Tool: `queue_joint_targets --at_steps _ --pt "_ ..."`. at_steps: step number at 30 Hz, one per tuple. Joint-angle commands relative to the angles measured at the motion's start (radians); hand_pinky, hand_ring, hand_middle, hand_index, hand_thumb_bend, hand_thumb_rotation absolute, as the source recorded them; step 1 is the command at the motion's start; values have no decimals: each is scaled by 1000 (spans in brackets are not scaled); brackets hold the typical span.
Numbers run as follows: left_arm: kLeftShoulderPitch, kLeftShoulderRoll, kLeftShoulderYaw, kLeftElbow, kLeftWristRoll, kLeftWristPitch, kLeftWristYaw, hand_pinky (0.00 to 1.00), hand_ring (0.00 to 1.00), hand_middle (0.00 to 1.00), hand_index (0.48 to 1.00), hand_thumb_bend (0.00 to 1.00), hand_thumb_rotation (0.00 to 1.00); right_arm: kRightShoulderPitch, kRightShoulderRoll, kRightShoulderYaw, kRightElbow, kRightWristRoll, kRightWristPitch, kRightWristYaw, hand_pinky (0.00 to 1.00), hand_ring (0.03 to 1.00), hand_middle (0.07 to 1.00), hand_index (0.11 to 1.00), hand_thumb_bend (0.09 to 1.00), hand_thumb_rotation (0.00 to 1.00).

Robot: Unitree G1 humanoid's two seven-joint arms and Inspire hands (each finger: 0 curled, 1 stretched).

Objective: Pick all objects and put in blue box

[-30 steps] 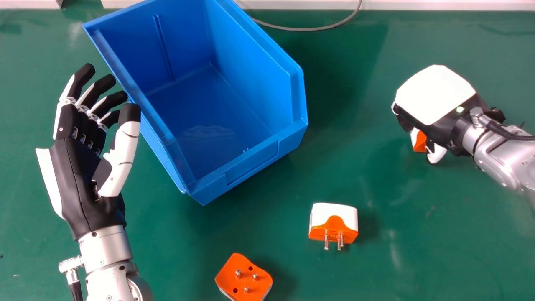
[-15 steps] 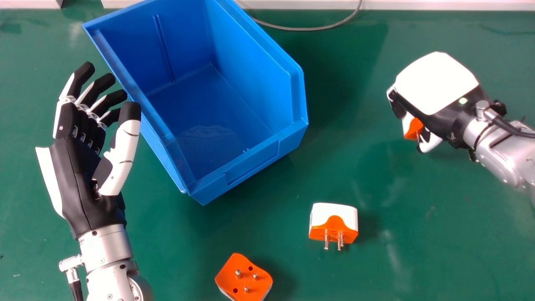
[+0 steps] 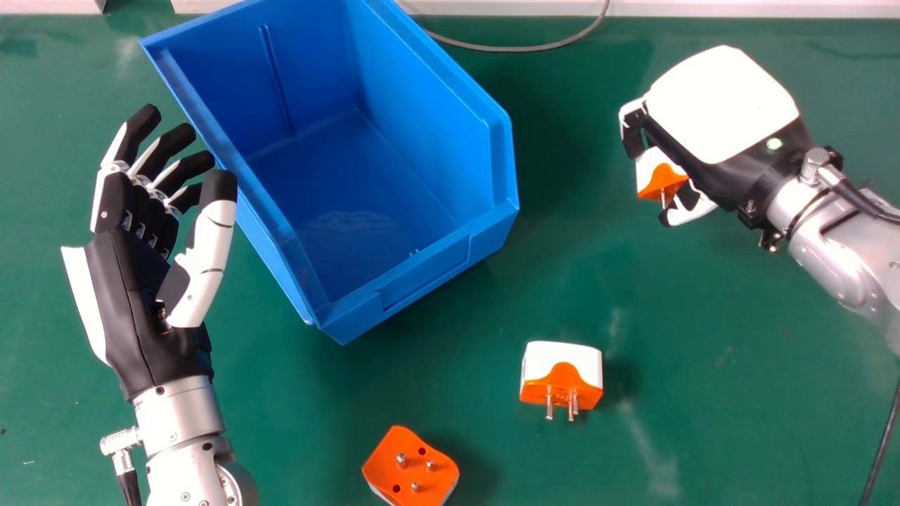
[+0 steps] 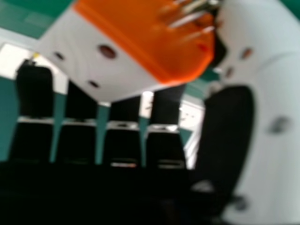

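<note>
And here, at the far left, the left hand point(image 3: 130, 309) is held over the green table point(image 3: 42, 393), its fingers loosely bent and parted, its thumb set well away from them. Just beside it the blue box point(image 3: 422, 275) is seen, tilted askew to the table's edge, its open top turned up and its floor left bare. Nearer the robot, below the box in the head view, an orange-faced adapter point(image 3: 394, 450) is laid with its metal pins pointed up. Behind the box, a grey cable point(image 3: 520, 49) is looped along the table. On to the right, a white-and-orange adapter point(image 3: 562, 362) is placed on the table, its pins turned toward the robot. And at the right, well apart from the box, a third adapter point(image 3: 654, 169) is gripped by the right hand point(image 3: 724, 105): it is clamped between curled fingers and thumb, its pins left exposed. In the right hand view, narrow gaps are shown between those fingers. At the lower right, a black cable point(image 3: 879, 450) is stretched.
</note>
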Motion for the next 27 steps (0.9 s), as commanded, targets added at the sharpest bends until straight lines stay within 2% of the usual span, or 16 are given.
queue_joint_targets --at_steps 1,7,14,17,19,27 --pt "-5 5 -4 -4 9 -22 -3 637 695 764 809 654 432 18 -17 -53 -68 44 -17 -4 296 419 514 531 498 0" --pt "1 4 -3 -2 9 -23 -2 636 695 763 808 654 433 94 -6 -130 -208 91 4 29 294 422 517 535 496 0" --pt "3 9 0 -4 12 -25 1 635 694 761 807 657 440 193 46 -236 -355 201 -2 45 297 420 509 526 494 0" --pt "2 12 1 -4 2 -25 -7 633 692 760 805 655 440 223 61 -271 -431 213 11 48 301 412 499 529 493 0" --pt "4 12 0 -6 0 -23 -9 633 692 760 805 655 440 236 66 -290 -475 212 14 46 301 412 499 529 493 0" --pt "4 12 1 -10 7 -21 -7 636 693 760 806 654 437 261 93 -350 -608 202 38 63 300 405 489 535 492 0"
